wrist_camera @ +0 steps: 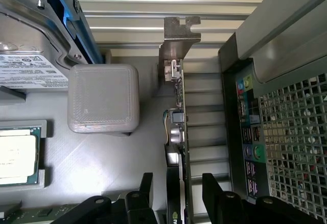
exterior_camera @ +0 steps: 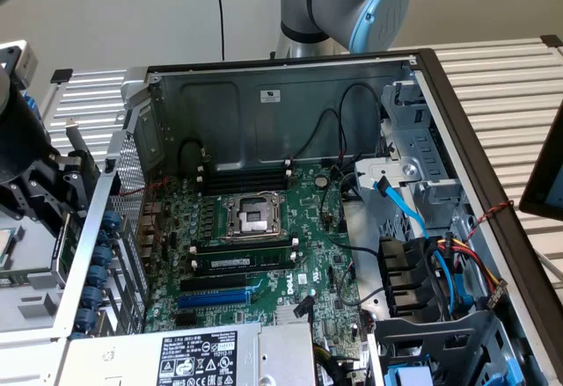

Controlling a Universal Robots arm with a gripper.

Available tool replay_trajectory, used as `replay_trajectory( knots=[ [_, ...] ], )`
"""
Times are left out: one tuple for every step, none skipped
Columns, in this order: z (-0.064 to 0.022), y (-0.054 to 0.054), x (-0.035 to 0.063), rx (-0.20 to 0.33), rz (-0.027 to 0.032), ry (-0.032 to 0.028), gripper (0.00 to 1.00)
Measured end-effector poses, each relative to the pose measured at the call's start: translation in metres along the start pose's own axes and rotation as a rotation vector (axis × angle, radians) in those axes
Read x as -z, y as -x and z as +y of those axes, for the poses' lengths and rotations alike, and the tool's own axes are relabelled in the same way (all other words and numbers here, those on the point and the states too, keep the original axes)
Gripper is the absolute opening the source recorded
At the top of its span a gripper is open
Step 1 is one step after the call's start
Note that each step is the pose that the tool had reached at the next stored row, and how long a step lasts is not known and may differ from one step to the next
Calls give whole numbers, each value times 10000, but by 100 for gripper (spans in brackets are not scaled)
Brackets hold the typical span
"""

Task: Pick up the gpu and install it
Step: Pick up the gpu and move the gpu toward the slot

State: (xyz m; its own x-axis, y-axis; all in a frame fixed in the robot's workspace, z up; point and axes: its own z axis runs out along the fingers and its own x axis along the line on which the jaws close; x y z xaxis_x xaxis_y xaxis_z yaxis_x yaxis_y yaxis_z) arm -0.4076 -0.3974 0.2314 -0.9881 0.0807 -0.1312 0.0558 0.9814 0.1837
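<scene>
Exterior view takes in a slatted white desk (exterior_camera: pixel 519 78) carrying a computer case (exterior_camera: pixel 264 113) of dull grey sheet steel, laid on its side with the cover off, probably so that cards can be pressed straight down into the board. Flat inside the case lies the green motherboard (exterior_camera: pixel 330 219), glossy and crowded with small parts, and on it a long blue plastic slot (exterior_camera: pixel 215 298) sits empty. Outside the case, just beside its port panel (wrist_camera: pixel 248 147), the wrist view finds a matte grey tray (wrist_camera: pixel 102 173) with a finely ridged, printed-looking surface. The graphics card (wrist_camera: pixel 179 117) stands on edge in that tray, likely so that its two flat faces are offered for a pinch; seen edge-on it is a thin green board. The black, angular end effector (wrist_camera: pixel 178 193) straddles the card with its fingers (wrist_camera: pixel 145 193) spread wide, a gap on each side, gripping nothing. Smallest is the card's silver bracket (wrist_camera: pixel 176 40), bent metal with a notched tip, on the end farthest from the fingers.
</scene>
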Motion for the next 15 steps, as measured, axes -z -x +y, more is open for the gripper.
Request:
replay_trajectory(
  knots=[
    [0,-2,-2,7,-19,1,51],
    [2,-3,-4,11,-39,3,51],
    [2,-3,-6,14,-48,4,51],
    [3,-4,-10,15,-54,4,51],
    [3,-5,-17,14,-57,6,51],
    [2,-7,-27,14,-56,4,51],
    [3,-8,-36,14,-55,4,51],
    [4,-9,-42,14,-56,4,51],
    [5,-10,-46,14,-54,3,51],
    [7,-10,-49,14,-54,3,51],
    [8,-11,-53,13,-55,3,51],
    [9,-12,-61,14,-57,4,51],
    [12,-13,-66,14,-55,4,51],
    [14,-14,-69,14,-56,4,51],
    [14,-14,-70,15,-54,4,49]
  ],
)
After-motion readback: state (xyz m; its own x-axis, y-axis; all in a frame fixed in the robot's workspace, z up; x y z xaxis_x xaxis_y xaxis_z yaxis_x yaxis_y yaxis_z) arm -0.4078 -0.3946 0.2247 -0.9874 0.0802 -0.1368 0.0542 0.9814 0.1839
